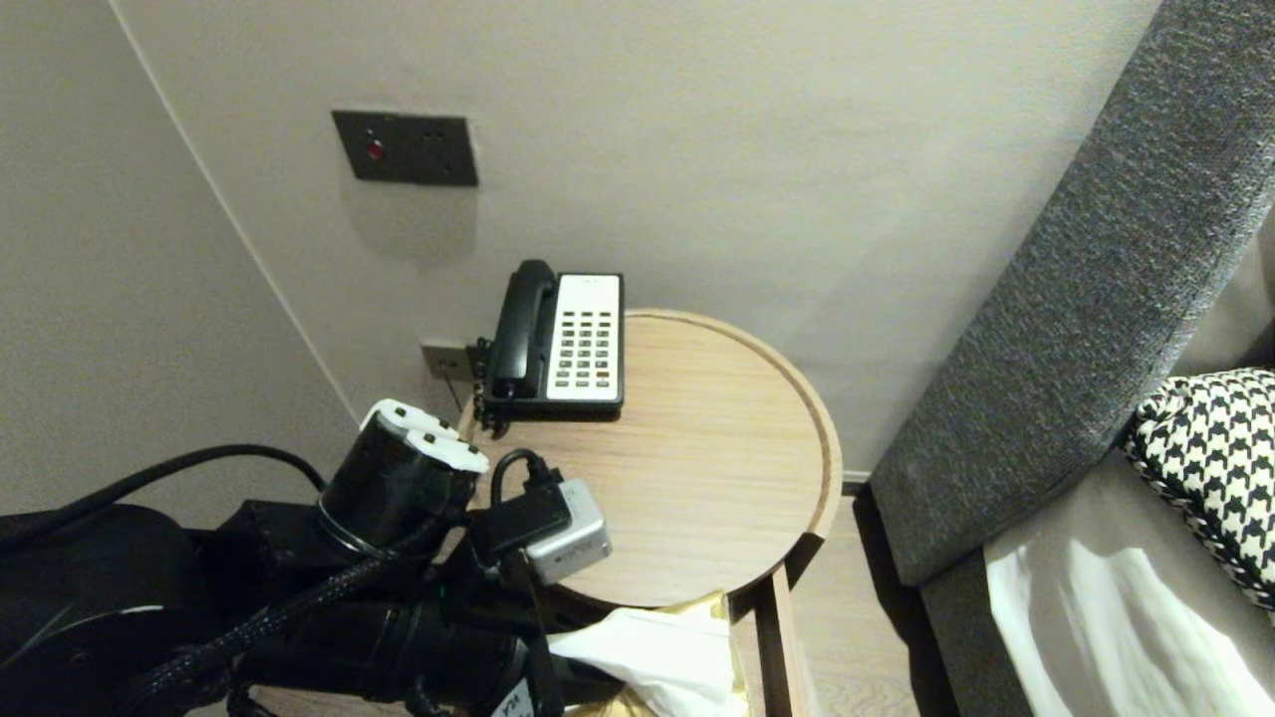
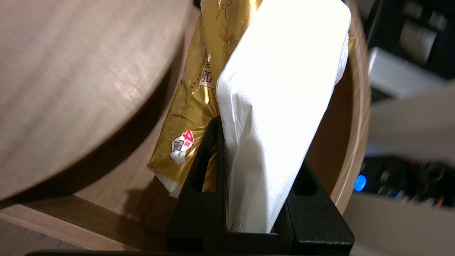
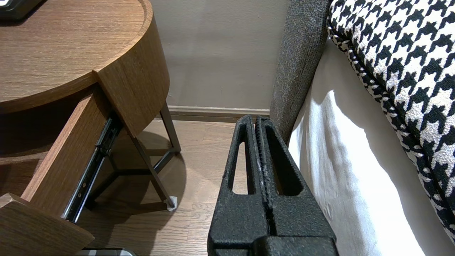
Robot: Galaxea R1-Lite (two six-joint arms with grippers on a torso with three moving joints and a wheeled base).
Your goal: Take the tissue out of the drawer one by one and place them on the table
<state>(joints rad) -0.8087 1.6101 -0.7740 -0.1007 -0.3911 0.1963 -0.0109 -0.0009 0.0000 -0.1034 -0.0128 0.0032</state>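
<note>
A: Down below the tabletop's edge, the left gripper (image 2: pixel 257 142) is clamped on a white wad of tissue (image 2: pixel 280 71). Its black fingers (image 2: pixel 209 156) press in from both sides, and the tissue fills the narrow gap between them.

B: Does the tissue stand up out of the fingers?

A: It does, a thick folded slab rising well past the fingertips. Right behind it lies a gold packet (image 2: pixel 192 106), crinkled, with a small red-and-white sticker near one end. I can't tell whether the two touch.

B: And where's that packet?

A: Inside the open drawer (image 2: pixel 357 135), whose curved wooden front shows just beside the tissue. From above you see only a patch of white tissue and a sliver of gold, poking out under the rim of the round table (image 1: pixel 697 468).

B: Anything on the table?

A: A telephone (image 1: pixel 563 339), black handset beside a white keypad, at the back edge by the wall. A dark switch plate (image 1: pixel 403 147) sits on the wall above it, well apart.

B: What about the other arm?

A: The right gripper (image 3: pixel 256 121) hangs low between the table and the bed, fingers pressed flat together with nothing in them. The wooden floor (image 3: pixel 199 153) is beneath it and the grey headboard (image 3: pixel 298 53) just beside it. A white sheet (image 3: pixel 341 170) and a houndstooth cushion (image 3: pixel 401 64) lie off to its side.
</note>
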